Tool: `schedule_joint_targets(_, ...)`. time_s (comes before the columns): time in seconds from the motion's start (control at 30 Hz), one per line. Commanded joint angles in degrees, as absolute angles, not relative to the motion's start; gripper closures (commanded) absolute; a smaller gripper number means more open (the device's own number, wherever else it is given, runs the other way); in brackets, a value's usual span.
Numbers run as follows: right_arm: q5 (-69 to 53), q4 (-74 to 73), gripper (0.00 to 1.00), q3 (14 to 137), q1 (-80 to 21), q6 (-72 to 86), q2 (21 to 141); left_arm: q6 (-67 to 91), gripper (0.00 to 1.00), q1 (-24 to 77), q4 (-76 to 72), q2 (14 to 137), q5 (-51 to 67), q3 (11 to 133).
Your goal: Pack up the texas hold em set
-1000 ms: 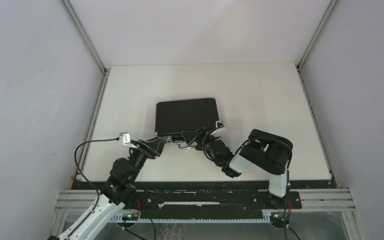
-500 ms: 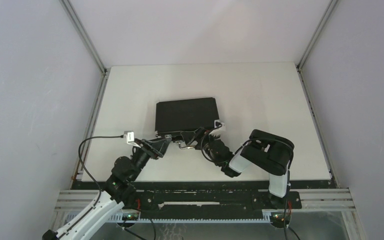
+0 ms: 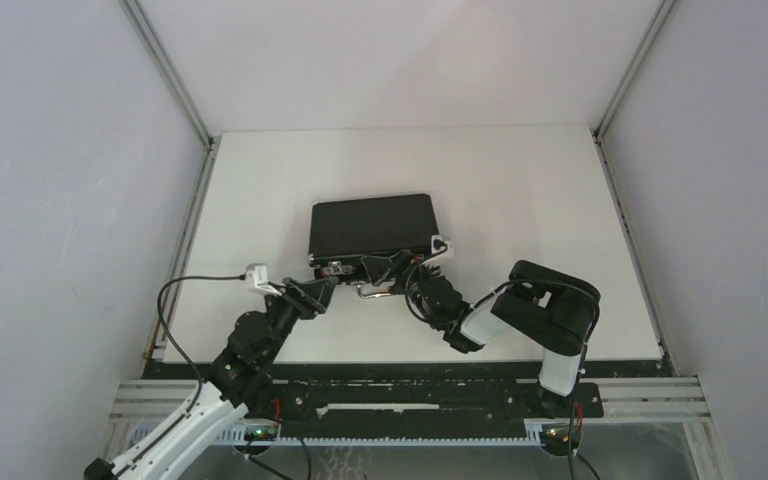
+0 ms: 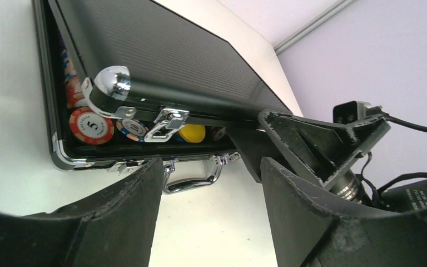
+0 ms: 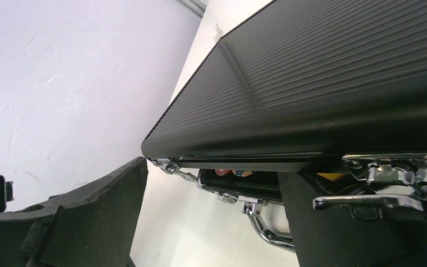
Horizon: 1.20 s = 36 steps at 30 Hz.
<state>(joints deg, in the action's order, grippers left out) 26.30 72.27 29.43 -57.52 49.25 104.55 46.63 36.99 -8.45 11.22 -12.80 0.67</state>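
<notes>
The briefcase [image 3: 372, 228] sat mid-counter [image 3: 520, 190], lid [image 4: 167, 61] ajar over a finger [image 4: 311, 139] of our wide-open, empty right hand [image 3: 407, 270], which we judged should ease out while the half-open, empty left hand [image 3: 326, 287] pressed it shut.

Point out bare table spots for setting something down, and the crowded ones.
Bare table: the far strip behind the briefcase, and the patches either side of it, to the walls. Crowded: its near edge, where left gripper, right gripper and handle meet.
</notes>
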Motion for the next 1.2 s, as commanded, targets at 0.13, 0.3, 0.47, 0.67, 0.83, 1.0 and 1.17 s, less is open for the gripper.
schedule_joint_targets(0.13, 27.45, 75.32, 0.06, 31.21, -57.48, 47.71, 101.25, 48.01, 0.3, 37.25, -11.72, 17.45, -15.87, -7.98)
schedule_joint_targets(0.3, 27.13, 75.58, 0.06, 31.16, -57.57, 48.14, 101.57, 47.8, 0.3, 37.25, -16.84, 29.44, -15.0, -6.58)
schedule_joint_targets(0.47, 27.02, 75.67, 0.06, 31.04, -57.57, 48.09, 101.33, 47.08, 0.3, 37.27, -24.32, 35.75, -14.63, -5.87)
schedule_joint_targets(0.67, 27.08, 75.74, 0.06, 30.94, -57.4, 48.11, 101.29, 45.33, 0.3, 37.18, -25.32, 34.32, -15.1, -4.85)
schedule_joint_targets(0.83, 26.65, 76.46, 0.08, 30.94, -57.32, 48.74, 102.11, 44.51, 0.31, 37.1, -28.16, 35.8, -15.81, -4.44)
schedule_joint_targets(1.0, 26.23, 77.03, 0.08, 30.34, -57.14, 49.5, 101.86, 43.63, 0.29, 36.92, -33.11, 42.22, -16.41, -3.06)
schedule_joint_targets(1.17, 25.97, 76.73, 0.08, 29.83, -57.05, 49.66, 100.92, 43.91, 0.26, 36.83, -42.05, 50.29, -16.08, -2.9)
